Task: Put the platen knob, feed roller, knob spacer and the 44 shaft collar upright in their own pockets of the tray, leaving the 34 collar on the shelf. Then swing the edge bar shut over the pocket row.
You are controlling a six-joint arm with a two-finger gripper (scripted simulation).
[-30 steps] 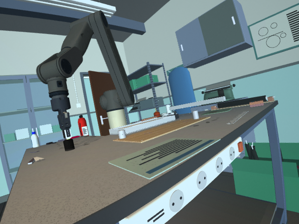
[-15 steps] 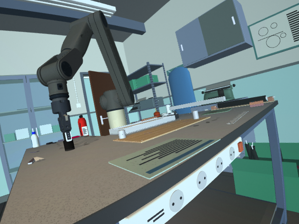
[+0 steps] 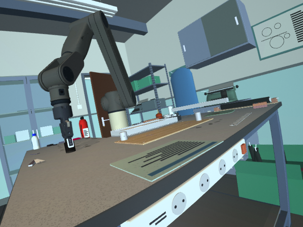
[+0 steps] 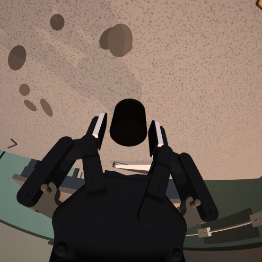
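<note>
My gripper (image 3: 69, 146) (image 4: 128, 132) stands low over the far left part of the bench, open, with its fingers on either side of a black knob-like cylinder (image 3: 70, 148) (image 4: 128, 122) that stands upright on the bench top, and it holds nothing. The white tray (image 3: 146, 125) lies farther right by the arm's base, with a raised pale bar (image 3: 199, 105) beyond it. A wooden slatted shelf (image 3: 166, 130) lies in front of the tray, with a small white cylinder (image 3: 123, 135) at its left end and another (image 3: 198, 116) at its right.
Behind the bench stand a metal rack (image 3: 153, 90), a blue tank (image 3: 184, 91) and a brown door. A printed sheet (image 3: 166, 157) lies near the front edge. A small wedge (image 3: 36, 161) lies left of the gripper. A long black roller (image 3: 244, 103) rests at the far right.
</note>
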